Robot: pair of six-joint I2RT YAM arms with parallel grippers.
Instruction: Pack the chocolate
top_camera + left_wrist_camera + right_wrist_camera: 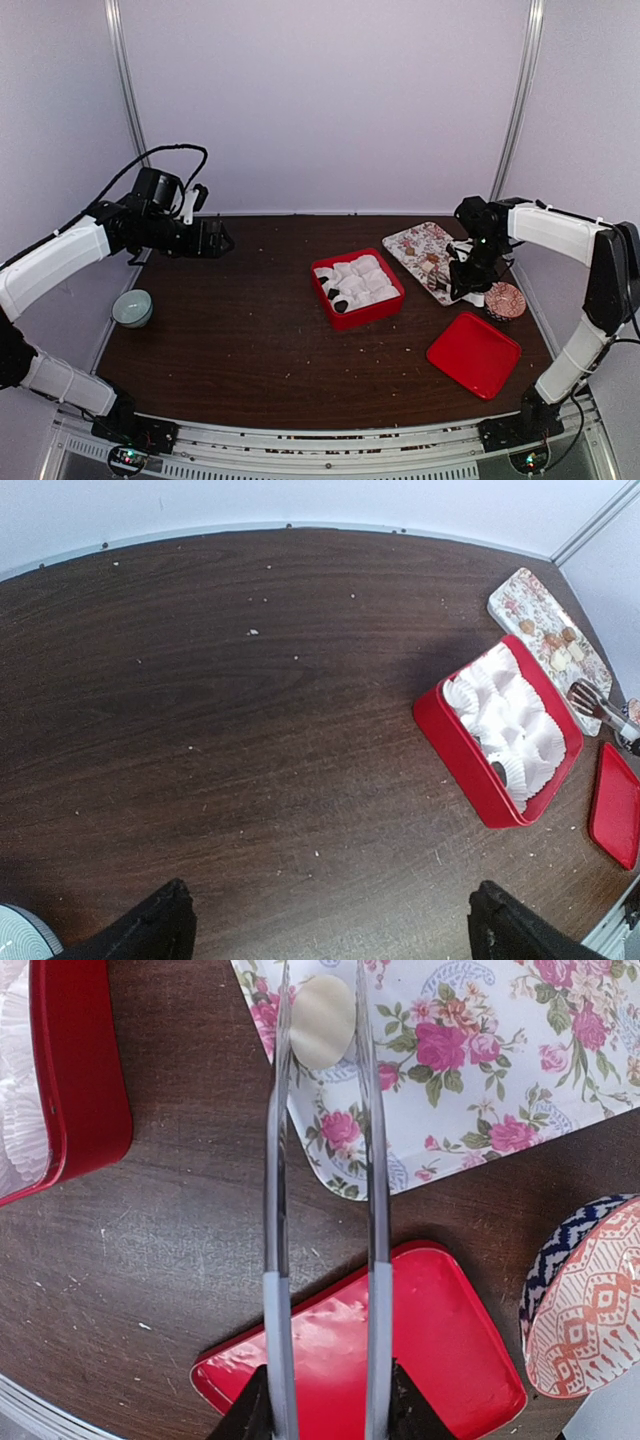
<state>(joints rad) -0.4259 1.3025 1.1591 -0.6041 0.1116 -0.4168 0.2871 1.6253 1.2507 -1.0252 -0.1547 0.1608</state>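
A pale bowl [132,307] sits on the desk [250,340], low and to the left of the left end effector [215,240]. That end effector hangs above the desk with its fingers [150,930] spread wide, released and holding nothing. Well to its right stands a red box [368,316] lined with white cups [365,280]. A few dark chocolates [337,296] lie in the cups at the box's left side.

Right of the box, a floral tray [415,243] lies ahead of the right end effector [325,1405], which is clenched on a pair of tongs [370,1210]. The tongs reach forward over the tray's near corner. A pale chocolate [322,1008] lies on the tray between the tong tips, which stand at its two edges. More small pieces lie further along the tray.

A red lid [474,353] lies on the desk on the near side of this end effector. A patterned dish [504,300] sits just to its right.
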